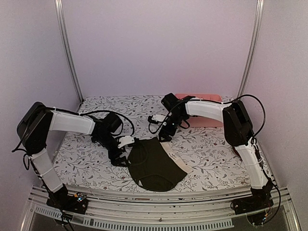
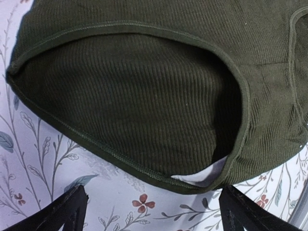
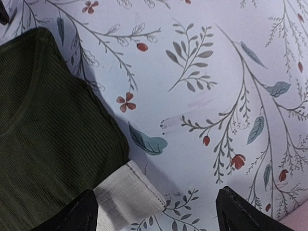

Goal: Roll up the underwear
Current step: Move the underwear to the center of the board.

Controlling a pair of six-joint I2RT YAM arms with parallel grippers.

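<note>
**Position of goods.** The olive underwear (image 1: 154,163) lies spread flat on the table (image 1: 216,154), in the lower centre of the overhead frame. No part of it is rolled. A whitish garment (image 3: 127,192) lies under it and shows as a strip past its right edge. The pink tray (image 1: 211,97) stands at the upper right, well apart from both.

**Claws.** The left claw (image 2: 153,197) is released and holds nothing. Its fingers stand to either side of the hem at the garment's left edge, near the cloth, though contact cannot be confirmed. The right claw (image 3: 156,197) is likewise released and empty. It hangs over the garment's upper right corner, where the whitish strip emerges.

**Step in hand.** By my assessment the rolling has not begun. Both arms are placed to take a first hold on opposite edges.

**Next move.** Each claw would need to descend, pinch the olive edge alone and turn it over on itself to start the roll.

**Hazard.** The right claw sits over both layers and may catch the whitish cloth too.
</note>
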